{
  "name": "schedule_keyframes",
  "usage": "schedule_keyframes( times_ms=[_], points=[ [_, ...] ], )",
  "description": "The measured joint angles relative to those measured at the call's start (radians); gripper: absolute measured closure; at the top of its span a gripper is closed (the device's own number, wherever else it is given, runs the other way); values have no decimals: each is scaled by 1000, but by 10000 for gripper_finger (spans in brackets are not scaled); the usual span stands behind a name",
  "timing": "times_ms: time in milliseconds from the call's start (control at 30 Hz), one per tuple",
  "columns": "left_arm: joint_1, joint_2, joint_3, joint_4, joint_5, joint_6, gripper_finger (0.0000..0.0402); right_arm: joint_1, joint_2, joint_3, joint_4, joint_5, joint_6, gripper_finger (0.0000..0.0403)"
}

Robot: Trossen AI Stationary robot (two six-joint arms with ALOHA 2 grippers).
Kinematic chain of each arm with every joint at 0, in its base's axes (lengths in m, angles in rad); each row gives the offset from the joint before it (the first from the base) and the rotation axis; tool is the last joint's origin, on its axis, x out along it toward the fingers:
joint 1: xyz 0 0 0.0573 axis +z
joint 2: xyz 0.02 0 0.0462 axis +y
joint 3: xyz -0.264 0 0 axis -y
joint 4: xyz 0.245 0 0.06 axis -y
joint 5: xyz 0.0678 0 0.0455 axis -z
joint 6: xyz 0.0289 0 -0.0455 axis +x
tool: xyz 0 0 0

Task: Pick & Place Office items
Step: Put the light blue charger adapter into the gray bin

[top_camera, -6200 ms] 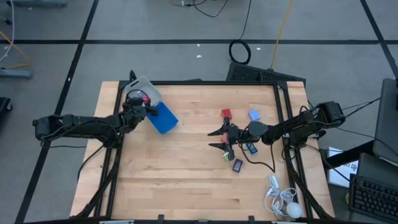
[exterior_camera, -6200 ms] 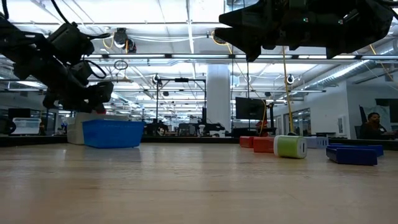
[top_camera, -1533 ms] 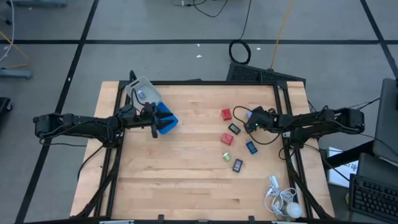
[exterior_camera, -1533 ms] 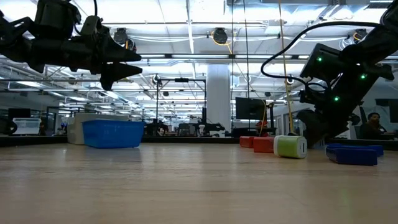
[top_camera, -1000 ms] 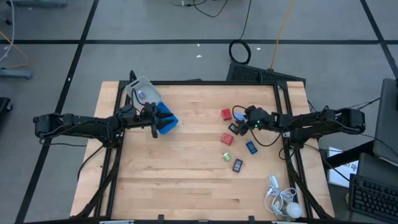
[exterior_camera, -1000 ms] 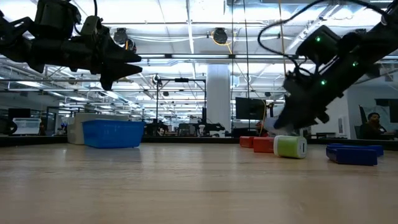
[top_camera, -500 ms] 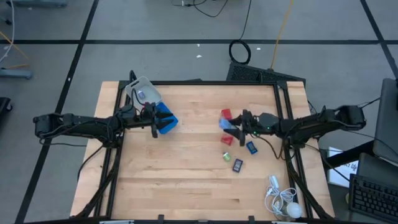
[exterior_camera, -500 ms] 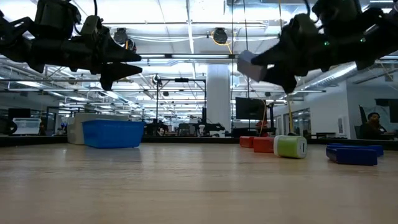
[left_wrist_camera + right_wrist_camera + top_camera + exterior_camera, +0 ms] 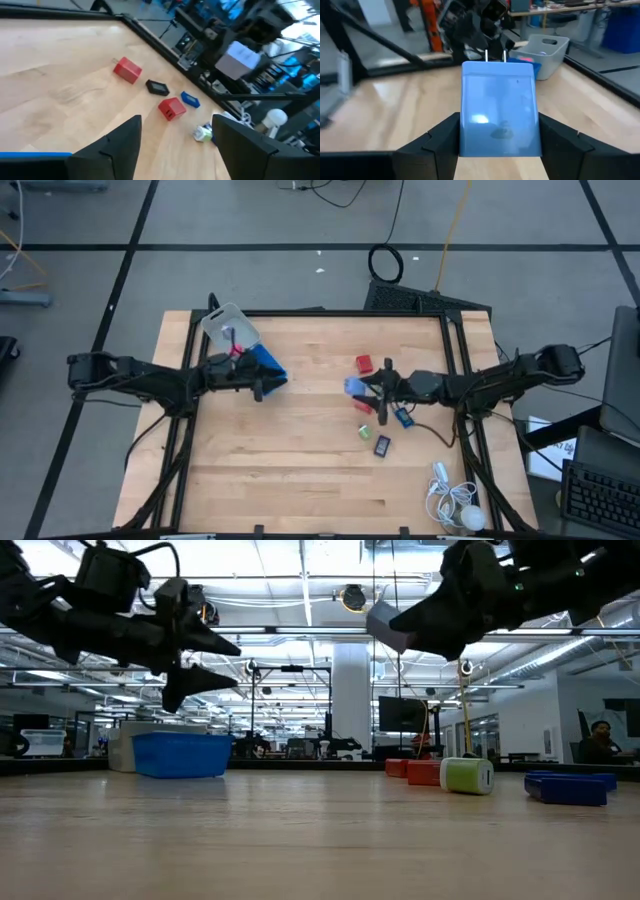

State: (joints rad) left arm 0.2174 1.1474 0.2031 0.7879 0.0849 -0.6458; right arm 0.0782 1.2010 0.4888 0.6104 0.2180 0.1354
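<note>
- A pale blue charger block (image 9: pixel 500 107) is held between the two fingers of the right tool (image 9: pixel 362 391); its long axis runs along the fingers, and its two metal prongs (image 9: pixel 495 55) point away from the wrist, toward the left arm.
- In the low view the block (image 9: pixel 385 624) is seen raised well above the worktop (image 9: pixel 300 470), tilted.
- The right arm is stretched out nearly level from the worktop's right edge toward its middle.
- The left tool (image 9: pixel 262 384) is seen with its fingers spread apart and nothing between them; it hangs above the worktop just beside the blue tray (image 9: pixel 266 365), pointing toward the right arm.
- The left arm is extended level from the left edge.
- Remaining items lie on the worktop below and beside the right tool: a red block (image 9: pixel 364 364), a second red block (image 9: pixel 364 406), a dark rectangular piece (image 9: pixel 158 87), a blue piece (image 9: pixel 404 418), a green piece (image 9: pixel 366 432) and another dark piece (image 9: pixel 382 446).
- A grey plastic box (image 9: pixel 229 327) is seen touching the tray.
</note>
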Motion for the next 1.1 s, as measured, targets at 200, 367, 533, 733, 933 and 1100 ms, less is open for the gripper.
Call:
schedule_keyframes(
  times_ms=[200,367,533,733,933,1100],
  points=[
    [-26,138,115,-1,1,-49,121,56,99,91,-89,134,-128,189],
    [-61,252,233,-6,53,-57,110,87,192,176,-127,231,-215,184],
    [-93,352,341,-9,69,-50,110,95,264,235,-157,258,-260,186],
    [-106,428,440,-7,64,-44,109,96,302,266,-204,296,-274,186],
    [-131,494,485,-12,23,-64,110,101,304,275,-199,311,-282,183],
    [-135,538,533,-6,17,-64,109,101,302,274,-195,313,-283,187]
  ],
)
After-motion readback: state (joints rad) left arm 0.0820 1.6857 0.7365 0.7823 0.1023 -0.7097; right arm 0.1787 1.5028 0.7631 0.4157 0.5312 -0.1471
